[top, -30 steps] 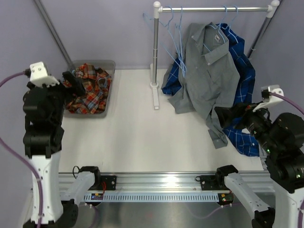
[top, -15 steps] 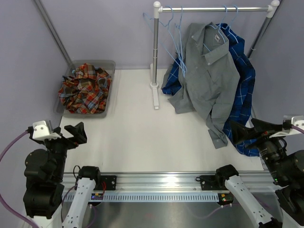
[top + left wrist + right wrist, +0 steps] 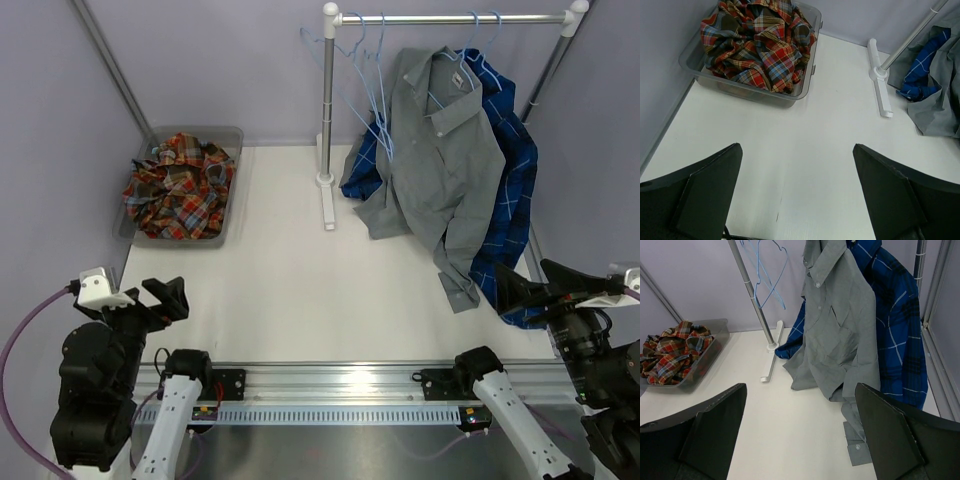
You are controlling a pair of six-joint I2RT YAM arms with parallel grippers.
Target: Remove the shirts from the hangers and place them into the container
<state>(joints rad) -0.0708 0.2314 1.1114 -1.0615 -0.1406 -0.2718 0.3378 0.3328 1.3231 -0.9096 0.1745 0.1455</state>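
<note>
- The clothes rail point(image 3: 460, 18) is seen at the far right of the table point(image 3: 320, 290); two shirts are hung from it, side by side.
- The grey shirt point(image 3: 440, 160) is draped in front, collar at the rail and hem trailing onto the table. It is judged light, soft and limp. A pinch at the collar or shoulder seam is advised, since a loose hem would only stretch and slide.
- The blue plaid shirt point(image 3: 512, 200) is hung behind it, partly hidden. The same floppy handling is expected, and a snag on the grey one is possible.
- The container point(image 3: 755, 92) is placed at the far left, well apart from the rail. Crumpled red and orange plaid shirts point(image 3: 760, 45) are heaped in it above the rim; anything added may need pressing down.
- Empty hangers point(image 3: 362, 70) are hooked at the rail's left end. They are thin and springy, and likely to swing when cloth is tugged.
- The left gripper point(image 3: 795, 155) and right gripper point(image 3: 800, 390) are held high near the table's front edge, fingers spread wide, nothing between them.
</note>
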